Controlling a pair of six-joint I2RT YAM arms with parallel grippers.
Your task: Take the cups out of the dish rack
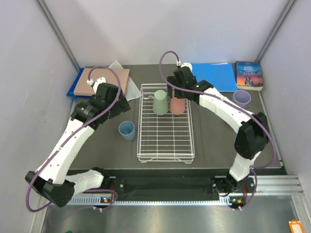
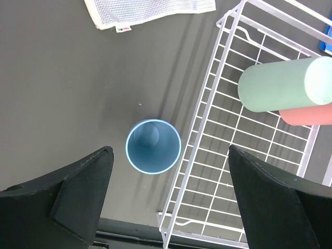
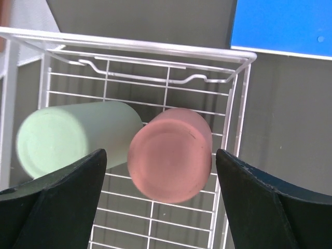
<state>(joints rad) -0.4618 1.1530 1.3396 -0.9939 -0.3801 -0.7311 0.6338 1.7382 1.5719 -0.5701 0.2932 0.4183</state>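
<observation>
Lowering the right gripper (image 3: 158,166), its jaws gaping wide and empty, straight over the upturned salmon pink cup (image 3: 170,154) at the far end of the dish rack (image 1: 166,158) seems best, closing squarely without nudging the pale green cup (image 3: 72,137) just beside it.

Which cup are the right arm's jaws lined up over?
The pink cup, centred between them in the dish rack; the green cup beside it sits off-centre.
</observation>
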